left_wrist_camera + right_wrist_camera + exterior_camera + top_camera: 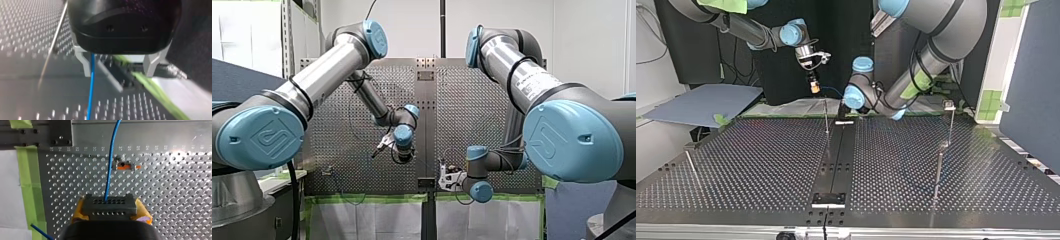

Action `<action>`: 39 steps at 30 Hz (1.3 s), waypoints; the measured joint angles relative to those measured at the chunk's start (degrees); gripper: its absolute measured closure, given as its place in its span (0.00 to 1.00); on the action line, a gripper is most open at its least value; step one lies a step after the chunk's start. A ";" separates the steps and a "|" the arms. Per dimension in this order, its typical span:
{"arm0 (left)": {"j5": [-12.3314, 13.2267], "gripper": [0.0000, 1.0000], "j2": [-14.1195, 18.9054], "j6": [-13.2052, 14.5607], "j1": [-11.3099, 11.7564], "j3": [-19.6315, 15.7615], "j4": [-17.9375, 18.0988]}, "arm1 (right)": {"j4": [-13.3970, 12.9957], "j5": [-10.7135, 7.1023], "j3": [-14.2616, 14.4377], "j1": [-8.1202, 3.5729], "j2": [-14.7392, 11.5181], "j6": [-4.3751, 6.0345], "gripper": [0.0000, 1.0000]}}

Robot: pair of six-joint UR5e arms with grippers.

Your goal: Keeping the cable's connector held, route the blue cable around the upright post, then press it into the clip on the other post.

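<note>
My right end effector (110,213) is clamping the connector (109,205) between yellow pads, so the cable (110,162) is anchored there. My left end effector (118,68) is standing wide with the cable running through, probably to guide it, near the middle of the bench's (761,150) arm-side edge.

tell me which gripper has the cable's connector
My right gripper: its yellow pads clamp the black connector. My left gripper stands open, the blue cable passing beside one of its metal fingers.
</note>
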 joint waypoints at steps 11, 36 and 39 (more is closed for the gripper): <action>1.82 0.00 -0.25 -0.09 -2.96 -0.01 -1.21 | 0.84 0.65 0.00 0.08 0.01 -0.53 1.00; 7.80 0.00 -3.36 -3.29 -6.93 -0.01 0.35 | 0.78 0.86 0.00 0.09 0.08 -0.52 1.00; 6.77 0.00 -3.34 -3.29 -7.02 -0.01 0.97 | 0.81 0.86 0.00 0.09 0.08 -0.53 1.00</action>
